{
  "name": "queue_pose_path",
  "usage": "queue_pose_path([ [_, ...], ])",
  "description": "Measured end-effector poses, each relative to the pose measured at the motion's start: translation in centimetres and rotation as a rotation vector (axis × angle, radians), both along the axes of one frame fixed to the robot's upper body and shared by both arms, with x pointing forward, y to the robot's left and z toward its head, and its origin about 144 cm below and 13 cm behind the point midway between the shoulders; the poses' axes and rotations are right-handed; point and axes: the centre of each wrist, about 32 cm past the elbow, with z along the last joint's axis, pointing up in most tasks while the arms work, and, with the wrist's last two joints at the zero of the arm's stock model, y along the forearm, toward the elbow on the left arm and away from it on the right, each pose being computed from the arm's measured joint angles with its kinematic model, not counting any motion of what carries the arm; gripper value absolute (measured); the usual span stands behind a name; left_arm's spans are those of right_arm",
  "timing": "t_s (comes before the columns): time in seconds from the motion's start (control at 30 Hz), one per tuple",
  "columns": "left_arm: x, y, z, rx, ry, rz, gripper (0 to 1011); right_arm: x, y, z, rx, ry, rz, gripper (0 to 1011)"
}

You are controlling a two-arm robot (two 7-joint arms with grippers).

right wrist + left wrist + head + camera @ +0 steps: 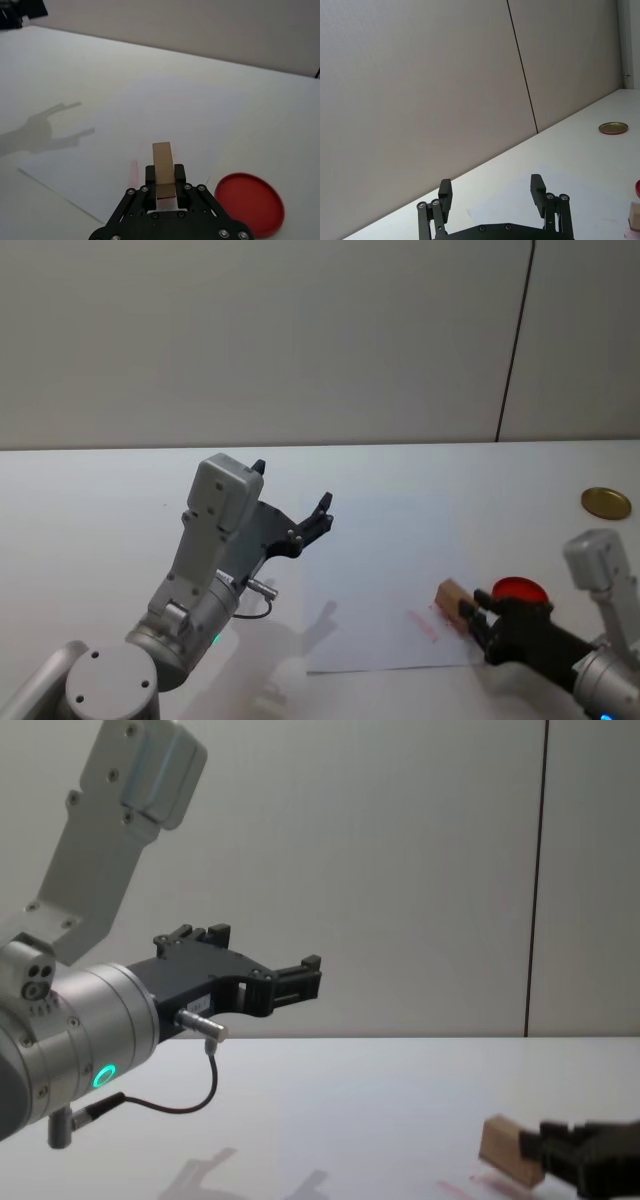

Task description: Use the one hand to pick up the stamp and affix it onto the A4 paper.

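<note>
The right gripper (468,614) reaches in low from the near right corner of the white table (100,500), its black fingers clenched on the stamp (452,598), a pale wooden block gripped at one end so that most of its length juts out beyond the fingertips. The stamp sits tilted over the near right part of the A4 paper (380,560), just beside a faint red smear (424,625) on the sheet; whether its lower end touches the paper cannot be told. The round red ink pad (520,591) lies flat on the table just off the sheet's right edge, close beside the gripper. Farther back on the right, well apart from the paper, rests a small round gold lid (606,503). The left gripper (291,488) is held high above the table near the sheet's left edge, its fingers spread wide with nothing between them, pointing toward the grey wall
</note>
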Motion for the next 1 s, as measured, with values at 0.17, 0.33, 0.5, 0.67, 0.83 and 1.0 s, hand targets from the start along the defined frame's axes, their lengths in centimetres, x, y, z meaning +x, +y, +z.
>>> queue_pose_path([
  [0.17, 0.0, 0.0, 0.0, 0.0, 0.0, 0.0, 993, 0.4, -0.4, 1.1, 0.023, -0.06, -0.037, 203],
  [0.33, 0.0, 0.0, 0.0, 0.0, 0.0, 0.0, 993, 0.8, -1.0, 1.7, 0.026, -0.091, -0.069, 203],
  [0.5, 0.0, 0.0, 0.0, 0.0, 0.0, 0.0, 993, 1.1, -1.7, 2.0, 0.018, -0.108, -0.094, 203],
  [0.67, 0.0, 0.0, 0.0, 0.0, 0.0, 0.0, 993, 1.3, -2.6, 2.1, 0.002, -0.11, -0.117, 203],
  [0.83, 0.0, 0.0, 0.0, 0.0, 0.0, 0.0, 993, 1.4, -3.2, 1.9, -0.012, -0.1, -0.129, 203],
  [1.0, 0.0, 0.0, 0.0, 0.0, 0.0, 0.0, 993, 1.4, -3.8, 1.5, -0.025, -0.08, -0.135, 203],
])
